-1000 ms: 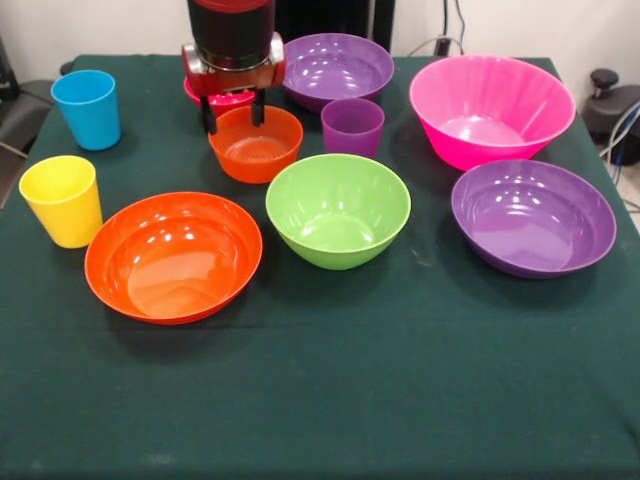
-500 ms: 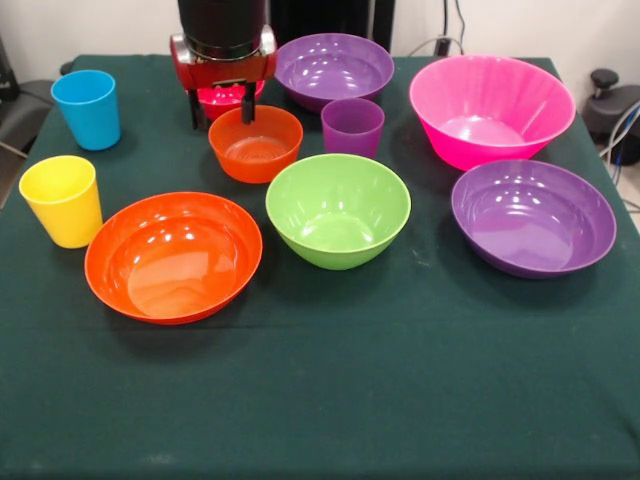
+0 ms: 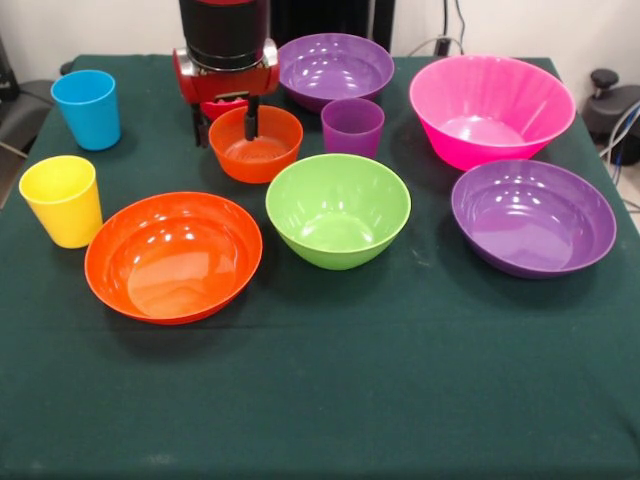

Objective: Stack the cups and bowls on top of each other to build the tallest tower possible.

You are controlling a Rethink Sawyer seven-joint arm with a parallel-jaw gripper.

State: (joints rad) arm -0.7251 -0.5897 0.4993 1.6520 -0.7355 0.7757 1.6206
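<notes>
hand (image 3: 227,122) spread, straddling far-left rim of small orange bowl (image 3: 257,146): one finger inside, one outside, nothing clenched. small red bowl (image 3: 222,107) just behind (mostly hidden). no tower; all pieces sit apart on desk (image 3: 330,400). blue cup (image 3: 87,108) & yellow cup (image 3: 62,199) at left, pink bowl (image 3: 492,108) at right.

seven bowls sit around the gripper (image 3: 226,122): a small red bowl (image 3: 222,107) mostly hidden behind it, a small orange bowl (image 3: 256,143) under its fingers, a wide orange bowl (image 3: 173,256), one green bowl (image 3: 338,210), one pink bowl (image 3: 491,110), and two purple bowls (image 3: 334,69) (image 3: 532,216). three cups: one blue cup (image 3: 86,108), one yellow cup (image 3: 62,199), one purple cup (image 3: 352,127)
</notes>
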